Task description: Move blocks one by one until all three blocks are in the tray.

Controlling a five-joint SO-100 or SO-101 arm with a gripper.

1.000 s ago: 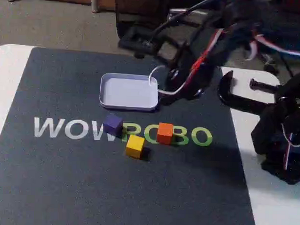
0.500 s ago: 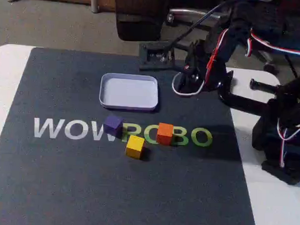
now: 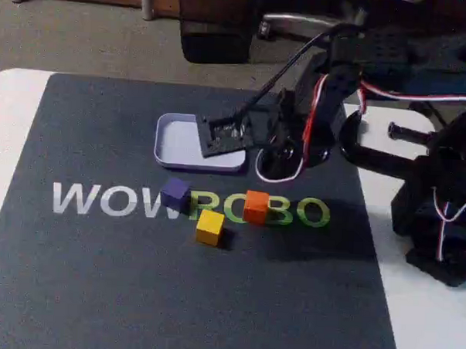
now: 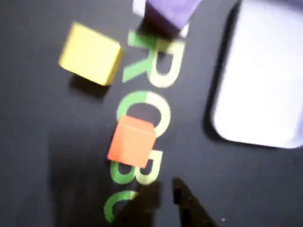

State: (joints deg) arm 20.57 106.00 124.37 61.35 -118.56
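Three blocks lie on the dark mat in front of the tray (image 3: 176, 145): purple (image 3: 174, 193), orange (image 3: 255, 206) and yellow (image 3: 209, 227), all apart from each other. The pale tray holds no block, and the arm's camera mount covers its right part in the fixed view. My gripper (image 3: 284, 157) hangs above the mat, right of the tray and up-right of the orange block. In the wrist view its dark fingertips (image 4: 164, 189) stand close together with nothing between them. Just ahead of them is the orange block (image 4: 131, 142). The yellow block (image 4: 90, 54) and purple block (image 4: 170, 12) are farther on, with the tray (image 4: 262, 75) to the right.
The mat (image 3: 97, 277) carries large "WOWROBO" lettering under the blocks. A black clamp (image 3: 373, 153) and the arm's base (image 3: 440, 214) stand on the white table at the right. Chair legs and floor lie behind the table.
The arm has swung down and towards the mat. Its camera mount now hangs over the tray's right end instead of behind the table. The blocks and tray have not moved.
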